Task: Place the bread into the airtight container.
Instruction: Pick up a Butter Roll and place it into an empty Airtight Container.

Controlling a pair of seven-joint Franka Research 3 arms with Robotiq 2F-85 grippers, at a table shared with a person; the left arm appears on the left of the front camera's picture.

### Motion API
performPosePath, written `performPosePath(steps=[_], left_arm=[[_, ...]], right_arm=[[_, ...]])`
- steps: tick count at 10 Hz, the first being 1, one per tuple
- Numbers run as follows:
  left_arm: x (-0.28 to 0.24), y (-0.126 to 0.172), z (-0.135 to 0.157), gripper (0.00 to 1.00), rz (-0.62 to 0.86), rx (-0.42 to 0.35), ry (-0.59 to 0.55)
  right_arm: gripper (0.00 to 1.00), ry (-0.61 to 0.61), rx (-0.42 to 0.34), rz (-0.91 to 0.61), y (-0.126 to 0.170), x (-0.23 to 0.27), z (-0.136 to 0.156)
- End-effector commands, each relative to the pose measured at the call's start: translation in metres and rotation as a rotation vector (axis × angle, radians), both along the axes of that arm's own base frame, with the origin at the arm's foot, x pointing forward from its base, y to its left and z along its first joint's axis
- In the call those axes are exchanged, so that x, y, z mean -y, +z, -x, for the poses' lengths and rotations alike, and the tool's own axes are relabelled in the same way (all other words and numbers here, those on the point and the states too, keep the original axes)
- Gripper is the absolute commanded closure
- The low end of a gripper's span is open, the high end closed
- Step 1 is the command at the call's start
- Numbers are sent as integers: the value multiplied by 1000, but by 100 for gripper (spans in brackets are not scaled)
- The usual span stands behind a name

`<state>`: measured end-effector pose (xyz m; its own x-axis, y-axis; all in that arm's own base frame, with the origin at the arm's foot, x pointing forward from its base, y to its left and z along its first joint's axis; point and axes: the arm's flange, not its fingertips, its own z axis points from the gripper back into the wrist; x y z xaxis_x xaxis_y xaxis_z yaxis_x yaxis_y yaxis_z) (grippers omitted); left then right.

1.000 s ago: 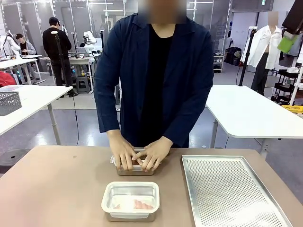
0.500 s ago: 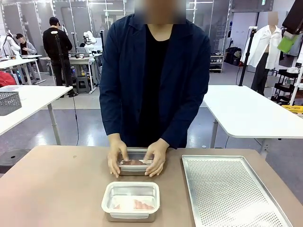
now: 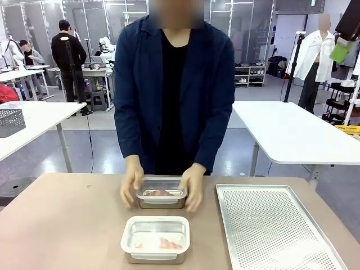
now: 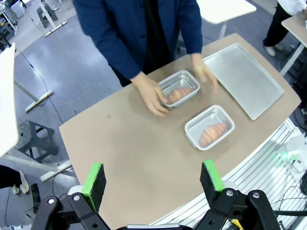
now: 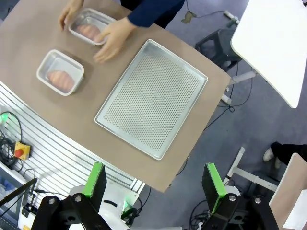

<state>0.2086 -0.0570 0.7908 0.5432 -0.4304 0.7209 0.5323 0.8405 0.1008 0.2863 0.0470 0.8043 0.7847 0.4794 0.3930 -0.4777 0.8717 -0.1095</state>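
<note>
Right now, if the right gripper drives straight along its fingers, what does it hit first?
Most likely the perforated metal tray: it sits dead ahead between the open right gripper fingers. Nothing shows in between, though depth is hard to judge from up here.

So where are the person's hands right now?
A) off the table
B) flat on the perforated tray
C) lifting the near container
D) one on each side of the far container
D: the person's hands flank the far container with bread inside; the near container and the tray sit untouched.
</note>
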Motion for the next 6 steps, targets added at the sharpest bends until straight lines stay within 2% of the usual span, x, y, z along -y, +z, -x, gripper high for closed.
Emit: performPosePath(steps=[1, 6], left_arm=[[0, 1, 0, 0, -6, 3, -6], [0, 1, 0, 0, -6, 3, -6]], right_arm=[[0, 3, 3, 8, 0, 1, 1], [0, 3, 3, 8, 0, 1, 1]])
